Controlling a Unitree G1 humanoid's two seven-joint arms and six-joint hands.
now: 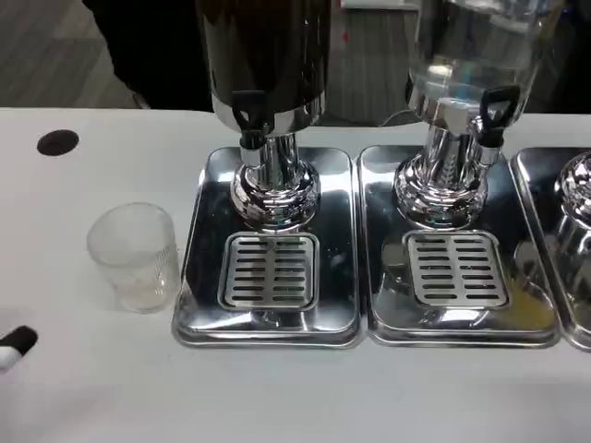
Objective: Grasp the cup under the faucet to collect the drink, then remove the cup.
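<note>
Item 1: clear ribbed plastic cup (135, 256). Upright on white table (295, 397), toward left edge, just beside left drip tray (199, 314), not touching that can be told. Appears empty.

Item 2: dark drink dispenser (268, 55), black faucet (249, 113) over slotted grate (269, 270). Cup not yet under it.

Item 3: clear dispenser (471, 46), own faucet (494, 111), to the right.

Item 4: left hand (16, 346). Fingertip only, at table's left edge, nearer than cup; spread or curled: can't tell. Holds nothing visible.

Key relation: cup lies fwd-right of left hand, long axis vertical. Left hand is the near one, so prob. a side grasp, then shift right onto grate.
</note>
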